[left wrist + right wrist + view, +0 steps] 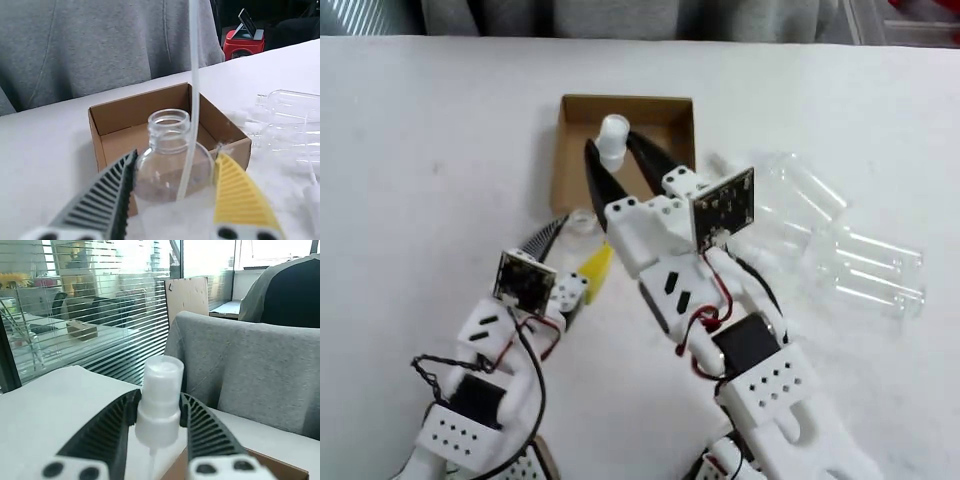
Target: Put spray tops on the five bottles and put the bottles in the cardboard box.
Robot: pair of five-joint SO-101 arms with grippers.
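Spray top: one, white, held upright with its cap end up and its long axis vertical, above the box. The right gripper is clamped on it, a black finger on each side of its collar. From the right wrist view the top stands straight between those fingers, with a thin tube starting down from its underside.

One bottle stands upright with its open neck pointing up, just beside the near wall of the box. The left gripper is closed on it, the grey ribbed finger on one side of its body and the yellow finger on the other.

The left wrist view adds what the high view lacks: the tube hangs down from above, crosses the edge of the bottle's neck and runs on down over the clear body. Whether it is inside the neck or just in front of it cannot be told.

Loose bottles lie on their sides on the table, beside the box on the right arm's side. At least three can be counted; being clear and overlapping, their exact number is unsure.
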